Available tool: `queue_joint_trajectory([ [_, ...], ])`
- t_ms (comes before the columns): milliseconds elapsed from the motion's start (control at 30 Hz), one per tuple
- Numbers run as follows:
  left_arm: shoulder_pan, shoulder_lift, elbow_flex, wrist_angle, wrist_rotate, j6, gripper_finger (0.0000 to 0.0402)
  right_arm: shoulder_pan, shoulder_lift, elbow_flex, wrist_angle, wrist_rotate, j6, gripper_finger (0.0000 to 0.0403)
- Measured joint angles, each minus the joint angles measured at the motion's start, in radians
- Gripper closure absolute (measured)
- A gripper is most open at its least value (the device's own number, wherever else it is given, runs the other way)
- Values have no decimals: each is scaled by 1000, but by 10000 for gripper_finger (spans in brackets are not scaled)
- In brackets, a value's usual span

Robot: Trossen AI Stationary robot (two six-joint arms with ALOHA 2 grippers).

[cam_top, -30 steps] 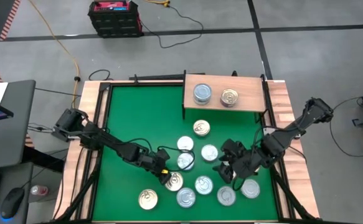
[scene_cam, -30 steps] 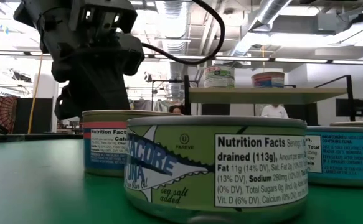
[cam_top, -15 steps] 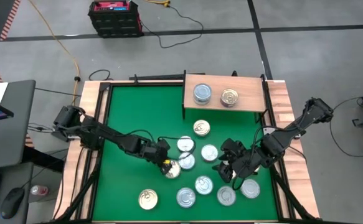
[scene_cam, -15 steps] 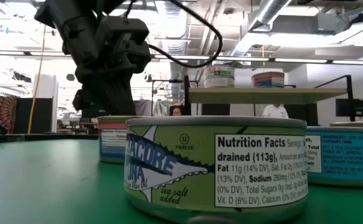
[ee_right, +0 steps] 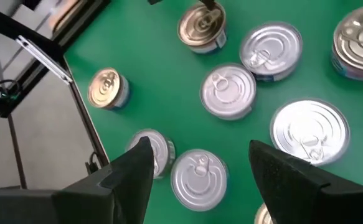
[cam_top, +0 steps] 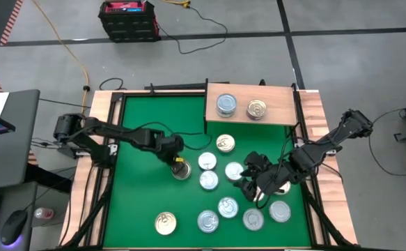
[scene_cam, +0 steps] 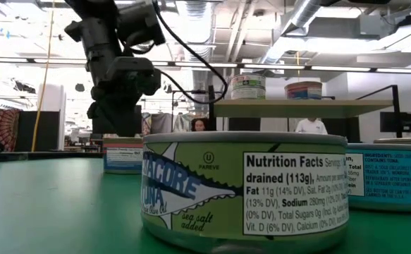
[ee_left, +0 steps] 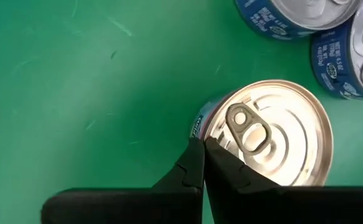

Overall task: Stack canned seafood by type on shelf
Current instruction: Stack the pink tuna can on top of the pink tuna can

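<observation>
— Green table [cam_top: 140,125]: status?
— My left gripper [cam_top: 178,165], jaws closed on gold tin [cam_top: 181,169] left of the cluster; right gripper [cam_top: 257,183] hovers, jaws wide, empty. Next, I judge: carry to shelf [cam_top: 279,104], onto matching gold can [cam_top: 257,109]

Shelf [cam_top: 276,106], light wood: one silver-blue tin [cam_top: 225,104] and one gold tin [cam_top: 257,109], upright, side by side. About ten flat tins [cam_top: 228,207] upright on the green counter [cam_top: 141,118].

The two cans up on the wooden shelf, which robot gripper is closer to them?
Right, narrowly. The left gripper is over a gold can at mid-table; the right gripper sits higher, nearer the shelf.
</observation>
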Motion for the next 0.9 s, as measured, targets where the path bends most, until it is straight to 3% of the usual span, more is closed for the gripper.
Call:
queue_joint_trajectory([
  [333, 243, -4, -3, -44, 253, 218, 401, -4, 0, 0, 10, 0, -24, 120],
  [567, 361, -19, -3, -86, 275, 265, 401, -6, 0, 0, 10, -1, -26, 120],
  [900, 380, -168, 0, -142, 268, 312, 401, -28, 0, 0, 5, 2, -35, 120],
])
